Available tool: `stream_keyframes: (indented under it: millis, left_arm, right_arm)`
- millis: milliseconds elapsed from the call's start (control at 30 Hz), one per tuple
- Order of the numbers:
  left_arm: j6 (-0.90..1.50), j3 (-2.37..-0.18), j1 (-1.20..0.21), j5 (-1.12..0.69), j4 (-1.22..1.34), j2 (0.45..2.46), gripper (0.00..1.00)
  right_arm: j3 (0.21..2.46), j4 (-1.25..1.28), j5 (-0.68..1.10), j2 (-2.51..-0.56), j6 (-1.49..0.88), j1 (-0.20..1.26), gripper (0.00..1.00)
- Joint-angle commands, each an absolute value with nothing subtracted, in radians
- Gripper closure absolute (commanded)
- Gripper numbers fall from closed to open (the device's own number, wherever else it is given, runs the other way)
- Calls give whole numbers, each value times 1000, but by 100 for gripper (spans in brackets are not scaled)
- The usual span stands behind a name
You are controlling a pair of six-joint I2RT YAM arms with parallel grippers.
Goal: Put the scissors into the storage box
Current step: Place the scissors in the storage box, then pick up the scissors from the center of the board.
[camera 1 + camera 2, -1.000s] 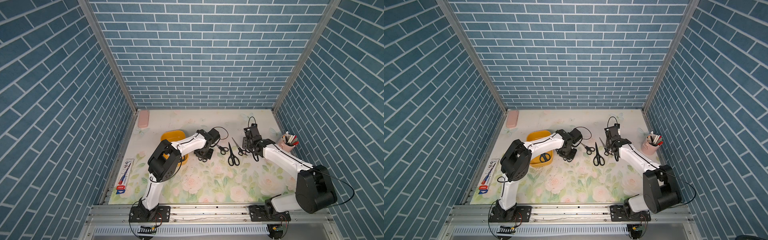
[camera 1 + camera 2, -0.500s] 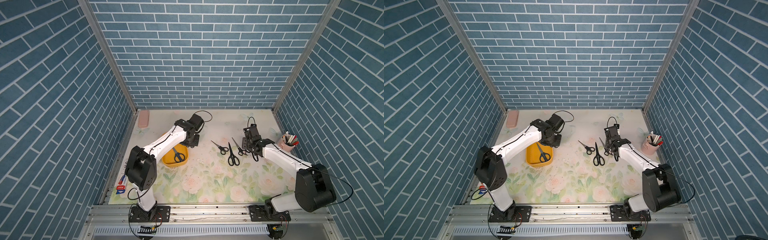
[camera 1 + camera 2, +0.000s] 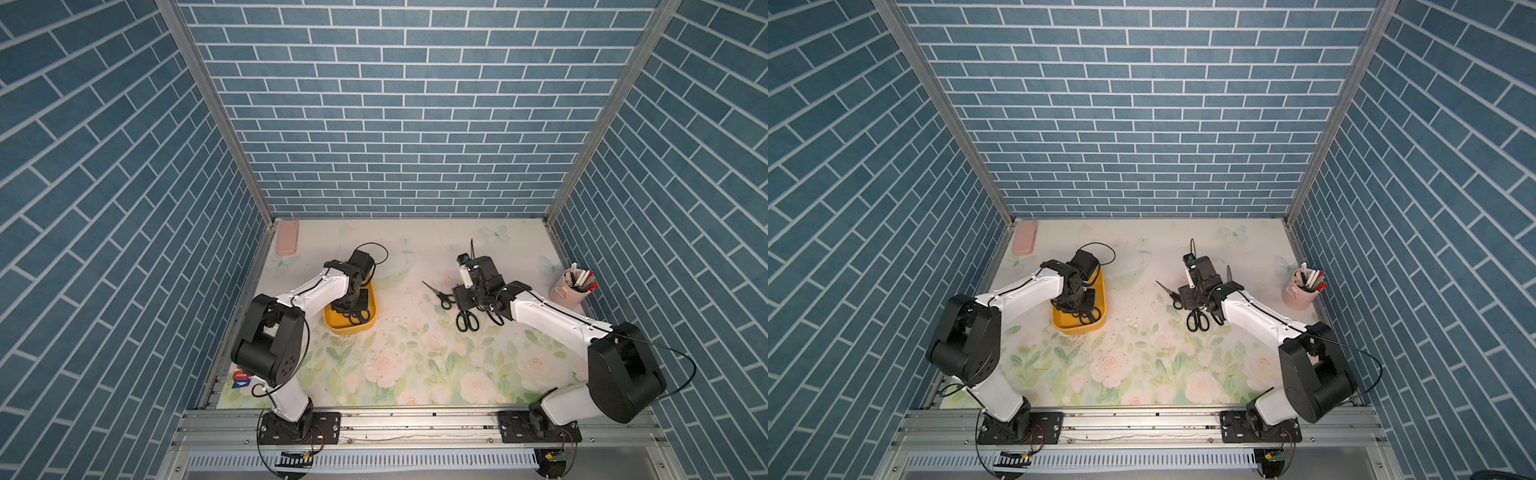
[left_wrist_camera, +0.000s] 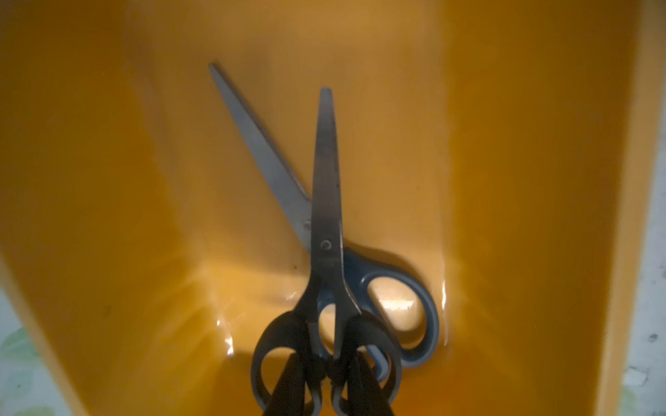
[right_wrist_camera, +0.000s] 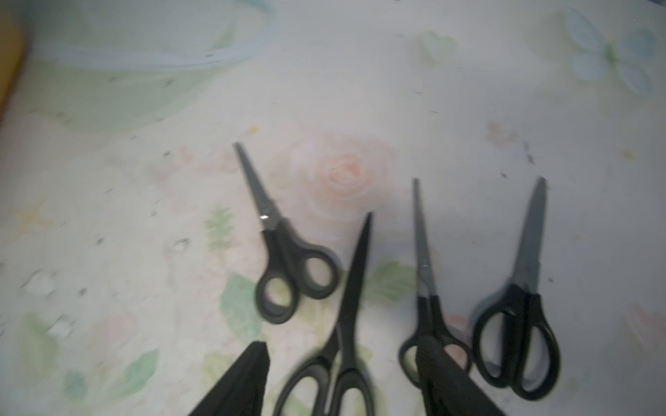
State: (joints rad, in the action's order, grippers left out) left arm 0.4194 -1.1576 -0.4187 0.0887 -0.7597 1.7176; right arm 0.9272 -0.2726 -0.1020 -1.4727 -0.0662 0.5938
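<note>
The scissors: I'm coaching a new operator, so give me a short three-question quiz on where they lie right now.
1. Count: in the right wrist view, how many pairs of black-handled metal scissors lie on the floral-print table?
2. True or false: the yellow-orange rounded plastic storage box is empty.
3. Pick one: the pink round cup holds A) coloured pens, B) scissors, C) nothing.
Key: 1) Four. 2) False; one pair lies in it, and my left gripper holds another pair above it. 3) A.
</note>
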Motion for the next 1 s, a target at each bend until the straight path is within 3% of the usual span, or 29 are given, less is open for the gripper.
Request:
stream_keyframes:
  millis: [0, 67, 233, 467, 667, 967]
  left_arm:
    - [422, -1199, -417, 83, -695, 1723, 66]
    - [421, -1221, -417, 86, -685, 1701, 55]
    - [410, -1274, -409, 92, -697, 1653, 45]
    - [415, -1200, -345, 53, -631, 1534, 45]
    - [419, -1100, -260, -21, -577, 1442, 45]
    - [411, -1060, -249, -32, -569, 1451, 45]
  right_arm:
    - [974, -284, -48, -1540, 81, 604, 34]
    - [1008, -307, -38, -1594, 109, 606, 38]
    - [1062, -308, -70, -1667, 148, 606, 43]
    - [1141, -356, -59, -1792, 187, 599, 58]
    - [1143, -368, -56, -1819, 172, 574, 59]
    - [1109, -365, 20, -1838, 181, 565, 64]
